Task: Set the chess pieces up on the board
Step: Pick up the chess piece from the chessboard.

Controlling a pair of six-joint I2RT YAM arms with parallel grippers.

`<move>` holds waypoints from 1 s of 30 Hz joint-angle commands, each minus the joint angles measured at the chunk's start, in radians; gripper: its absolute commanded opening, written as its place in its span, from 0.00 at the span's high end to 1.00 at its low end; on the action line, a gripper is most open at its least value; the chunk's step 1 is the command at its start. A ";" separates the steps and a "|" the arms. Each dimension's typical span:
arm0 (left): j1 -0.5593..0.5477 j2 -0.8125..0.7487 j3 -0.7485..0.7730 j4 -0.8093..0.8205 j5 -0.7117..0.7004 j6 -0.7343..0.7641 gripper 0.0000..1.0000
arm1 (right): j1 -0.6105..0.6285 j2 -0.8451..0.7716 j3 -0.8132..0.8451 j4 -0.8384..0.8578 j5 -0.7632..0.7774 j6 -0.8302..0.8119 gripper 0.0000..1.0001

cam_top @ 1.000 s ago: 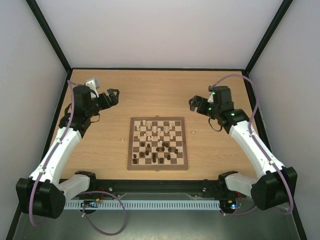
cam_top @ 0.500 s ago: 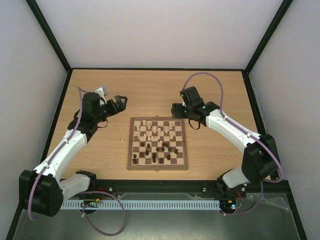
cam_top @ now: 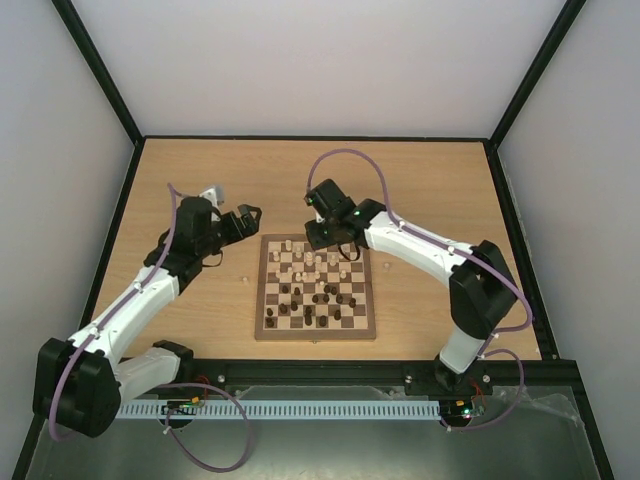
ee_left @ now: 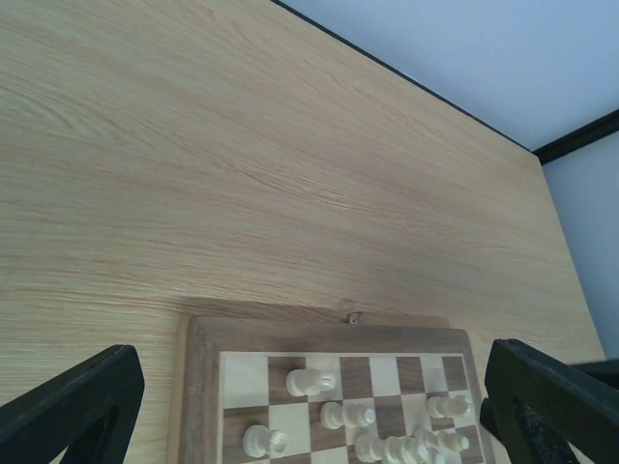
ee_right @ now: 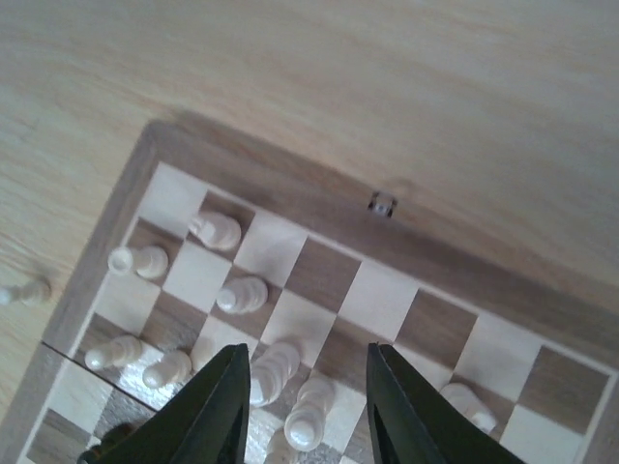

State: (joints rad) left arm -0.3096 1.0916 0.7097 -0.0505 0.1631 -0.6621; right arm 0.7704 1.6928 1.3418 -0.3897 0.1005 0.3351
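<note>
Two arms reach in from the near edge in the overhead view. The board (cam_top: 261,300) lies flat mid-table. The chess pieces (cam_top: 318,296) stand scattered over it, pale ones mostly on the far rows and dark ones nearer, none in proper ranks. The left claw (cam_top: 246,214) hangs over bare table just off the board's far left corner. The right claw (cam_top: 322,236) is over the middle of the board's far edge.

From the left wrist, the left claw (ee_left: 309,377) is released, its fingers (ee_left: 73,406) spread wide with nothing held. Below lie the table (ee_left: 242,145), the board's far border and a few pale pieces (ee_left: 345,416).

From the right wrist, the right claw (ee_right: 308,406) is released too, its fingers (ee_right: 218,406) a narrow gap apart above a crowd of pale pieces. A few of them show in the gap, apparently lower down and not gripped. A lone pale piece (ee_right: 24,291) lies on the table just beside the board.

These little turned figures look light, hard and smooth, so they will likely tip or slide at a nudge. The safest hold is probably across the waist above the base, coming straight down. The opening should be barely wider than the piece, because neighbours stand close.
</note>
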 commanded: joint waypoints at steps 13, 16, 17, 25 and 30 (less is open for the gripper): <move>-0.002 -0.058 -0.078 0.026 -0.106 -0.007 0.01 | 0.096 0.069 0.025 -0.149 0.007 -0.069 0.74; -0.002 -0.066 -0.080 0.025 -0.111 -0.005 0.01 | 0.103 0.089 0.028 -0.150 0.003 -0.074 0.74; -0.002 -0.070 -0.081 0.023 -0.114 -0.005 0.00 | 0.103 0.096 0.029 -0.150 0.006 -0.074 0.75; -0.002 -0.075 -0.083 0.023 -0.116 -0.006 0.01 | 0.103 0.135 0.054 -0.146 0.017 -0.074 0.79; -0.002 -0.079 -0.085 0.023 -0.113 -0.005 0.01 | 0.103 0.150 0.059 -0.143 0.027 -0.074 0.83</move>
State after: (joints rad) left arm -0.3096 1.0325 0.6365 -0.0360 0.0582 -0.6636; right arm 0.8665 1.8236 1.3674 -0.4816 0.1116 0.2710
